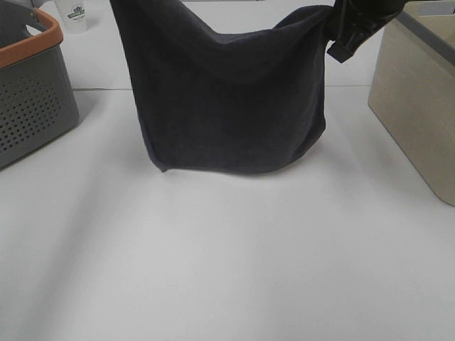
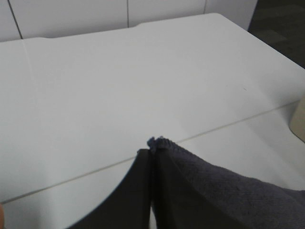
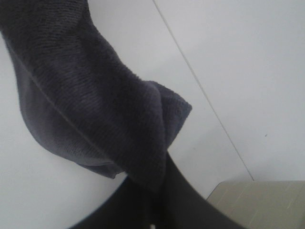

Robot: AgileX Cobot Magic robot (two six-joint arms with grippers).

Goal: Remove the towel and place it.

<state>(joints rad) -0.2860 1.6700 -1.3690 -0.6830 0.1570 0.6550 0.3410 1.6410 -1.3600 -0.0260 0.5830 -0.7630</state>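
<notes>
The dark charcoal towel (image 1: 227, 106) hangs spread like a curtain over the middle of the white table (image 1: 227, 277), held up by its two upper corners. Whether its lower edge touches the table I cannot tell. My right gripper (image 1: 335, 34) is shut on the upper right corner at the top right of the exterior view. In the right wrist view the bunched towel (image 3: 86, 95) runs into that gripper (image 3: 153, 202). My left gripper (image 2: 151, 153) is shut on the other corner of the towel (image 2: 219, 193). That gripper is above the exterior view's top edge.
A grey perforated basket (image 1: 35, 92) with an orange rim stands at the left edge. Behind it is a white cup (image 1: 75, 14). A beige bin (image 1: 419, 106) stands at the right, also seen as the beige bin (image 3: 257, 205) in the right wrist view.
</notes>
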